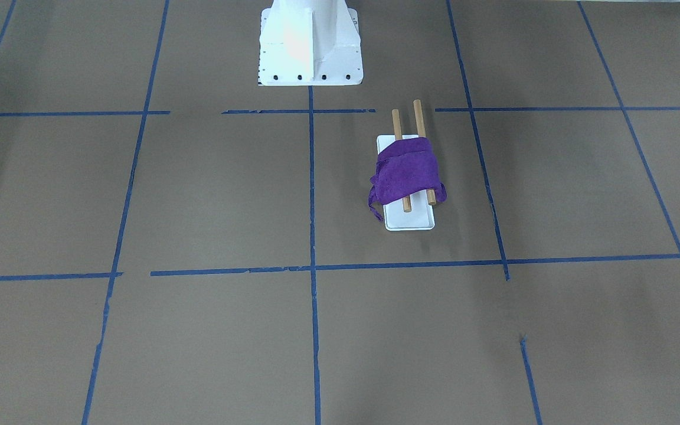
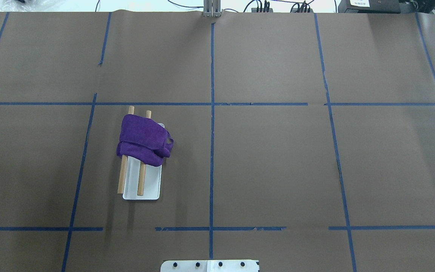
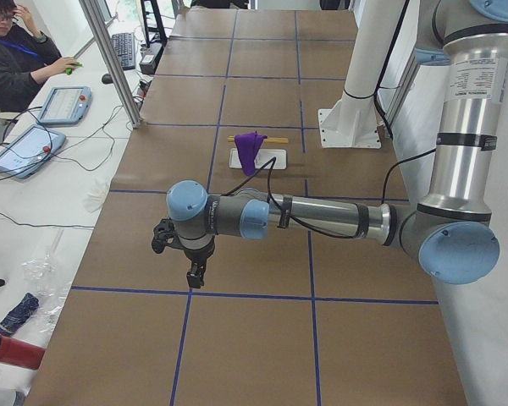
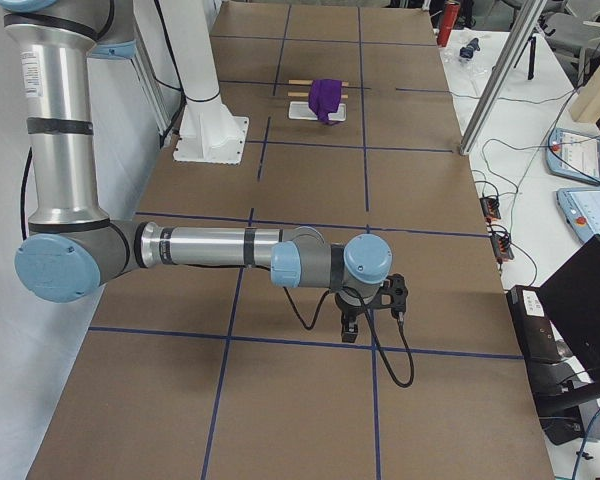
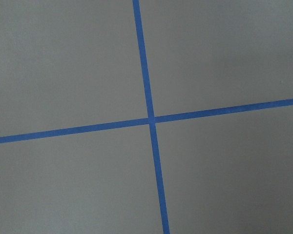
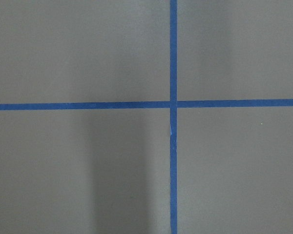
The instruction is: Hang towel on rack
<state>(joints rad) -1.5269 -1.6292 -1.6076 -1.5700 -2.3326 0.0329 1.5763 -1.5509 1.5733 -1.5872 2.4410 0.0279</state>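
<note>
Table (image 2: 278,170), brown-papered. Rack (image 2: 153,189), white base under two wooden rods (image 2: 141,185), left of centre in the overhead view. Towel (image 2: 142,139), purple, bunched over both rods' upper ends. My left claw (image 3: 192,275) and right claw (image 4: 349,327) point down over the table on outstretched arms; I cannot tell whether they are parted or closed.

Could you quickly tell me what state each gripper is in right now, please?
Left gripper: cannot be told, side view only.
Right gripper: cannot be told, side view only.
</note>
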